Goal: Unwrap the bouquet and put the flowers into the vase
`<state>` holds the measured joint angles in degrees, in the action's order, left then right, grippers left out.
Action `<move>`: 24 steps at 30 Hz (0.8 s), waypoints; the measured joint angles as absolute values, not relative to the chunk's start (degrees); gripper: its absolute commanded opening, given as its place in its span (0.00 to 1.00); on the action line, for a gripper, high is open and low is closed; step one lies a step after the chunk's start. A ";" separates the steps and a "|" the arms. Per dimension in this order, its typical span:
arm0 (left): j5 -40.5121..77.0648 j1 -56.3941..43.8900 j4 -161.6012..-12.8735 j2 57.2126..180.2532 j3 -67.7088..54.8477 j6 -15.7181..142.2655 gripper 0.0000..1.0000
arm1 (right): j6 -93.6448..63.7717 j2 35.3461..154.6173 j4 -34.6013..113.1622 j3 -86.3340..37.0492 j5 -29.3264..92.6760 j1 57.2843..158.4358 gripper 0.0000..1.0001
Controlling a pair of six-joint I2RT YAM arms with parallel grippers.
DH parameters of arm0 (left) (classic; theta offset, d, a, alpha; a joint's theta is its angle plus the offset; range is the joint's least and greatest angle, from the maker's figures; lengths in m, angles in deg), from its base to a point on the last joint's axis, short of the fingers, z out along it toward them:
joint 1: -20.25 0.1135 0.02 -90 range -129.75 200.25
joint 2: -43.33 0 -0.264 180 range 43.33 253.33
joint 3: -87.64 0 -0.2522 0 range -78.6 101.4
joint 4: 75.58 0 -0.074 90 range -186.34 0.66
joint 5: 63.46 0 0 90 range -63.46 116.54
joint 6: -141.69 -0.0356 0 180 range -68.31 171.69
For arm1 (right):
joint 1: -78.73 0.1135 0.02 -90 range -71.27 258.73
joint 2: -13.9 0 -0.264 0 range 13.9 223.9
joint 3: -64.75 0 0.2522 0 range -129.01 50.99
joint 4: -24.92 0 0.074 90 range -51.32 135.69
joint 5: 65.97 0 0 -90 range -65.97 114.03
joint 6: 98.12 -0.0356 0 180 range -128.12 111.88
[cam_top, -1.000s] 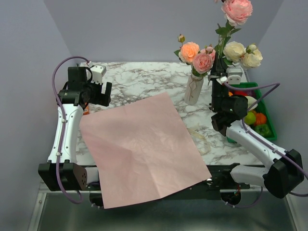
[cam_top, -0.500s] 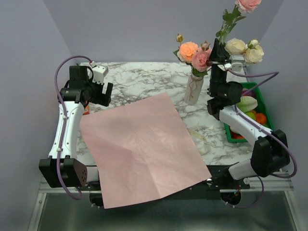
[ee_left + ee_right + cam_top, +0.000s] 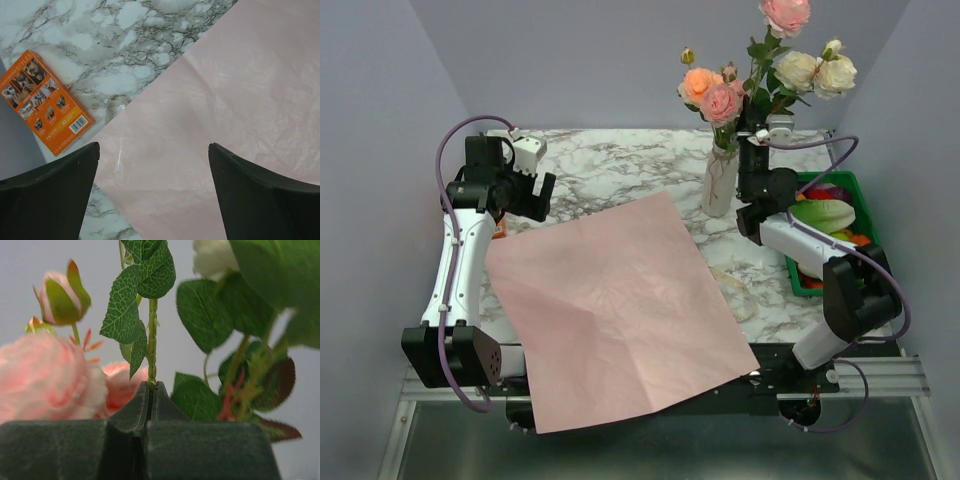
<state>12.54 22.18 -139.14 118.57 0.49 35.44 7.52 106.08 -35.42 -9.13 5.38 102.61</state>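
The cream vase point(image 3: 719, 183) stands at the back of the marble table with pink and peach flowers point(image 3: 712, 93) in it. My right gripper point(image 3: 752, 128) is raised just right of the vase, shut on the thin green stem point(image 3: 151, 342) of more flowers point(image 3: 798, 55): a pink rose on top and cream roses to the right. In the right wrist view the stem rises from between the closed fingers point(image 3: 134, 407), with pink blooms at the left. The bouquet's paper point(image 3: 615, 305) lies flat, pink side up. My left gripper point(image 3: 154, 150) hangs open above the paper's left corner.
An orange printed box point(image 3: 43, 100) lies on the marble left of the paper. A green crate point(image 3: 830, 232) of vegetables stands at the right edge, by my right arm. A beige ribbon point(image 3: 736, 284) lies on the marble right of the paper. The paper overhangs the near table edge.
My right gripper has carried its held flowers down and left, closer to the vase. The left arm and the paper have stayed put.
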 measured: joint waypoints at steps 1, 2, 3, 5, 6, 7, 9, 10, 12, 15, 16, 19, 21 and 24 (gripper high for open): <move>12.54 22.18 -139.16 118.57 0.49 35.40 0.99 | 7.54 106.02 -35.51 -8.30 5.40 102.61 0.01; 12.54 22.18 -139.14 118.57 0.49 35.38 0.99 | 7.54 105.95 -35.64 -7.16 5.40 102.61 0.01; 12.52 22.18 -139.14 118.57 0.49 35.38 0.99 | 7.56 105.84 -35.68 -5.91 5.38 102.61 0.01; 12.52 22.18 -139.16 118.57 0.49 35.38 0.99 | 7.60 105.65 -35.64 -3.66 5.34 102.59 0.01; 12.52 22.18 -139.14 118.57 0.49 35.38 0.99 | 7.65 105.38 -35.60 -2.50 5.31 102.59 0.01; 12.52 22.18 -139.16 118.57 0.49 35.40 0.99 | 7.78 104.95 -35.38 -1.41 5.31 102.59 0.01; 12.43 22.18 -139.16 118.57 0.49 35.40 0.99 | 7.80 103.46 -35.05 0.49 5.34 102.59 0.01; 12.36 22.18 -139.16 118.55 0.49 35.40 0.99 | 7.78 102.28 -34.90 1.34 5.34 102.59 0.01; 12.28 22.18 -139.16 118.53 0.45 35.40 0.99 | 7.71 99.66 -34.87 2.33 5.49 102.61 0.01; 12.10 22.18 -139.16 118.50 0.45 35.47 0.99 | 7.34 96.20 -35.55 2.33 5.62 102.61 0.01; 12.04 22.18 -139.16 118.50 0.45 35.51 0.99 | 7.28 95.48 -35.88 2.17 5.60 102.61 0.01; 11.64 22.18 -139.19 118.48 0.45 35.84 0.99 | 6.99 95.04 -36.34 0.86 5.93 102.61 0.01; 11.38 22.18 -139.16 118.44 0.45 35.90 0.99 | 6.97 95.15 -36.27 0.58 6.43 102.61 0.01; 11.20 22.18 -139.19 118.42 0.45 35.95 0.99 | 6.95 95.57 -36.21 -0.06 6.93 102.61 0.01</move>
<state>11.20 22.18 -139.19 118.42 0.45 35.95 6.95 95.57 -36.21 -0.06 6.93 102.61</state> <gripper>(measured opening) 0.988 0.029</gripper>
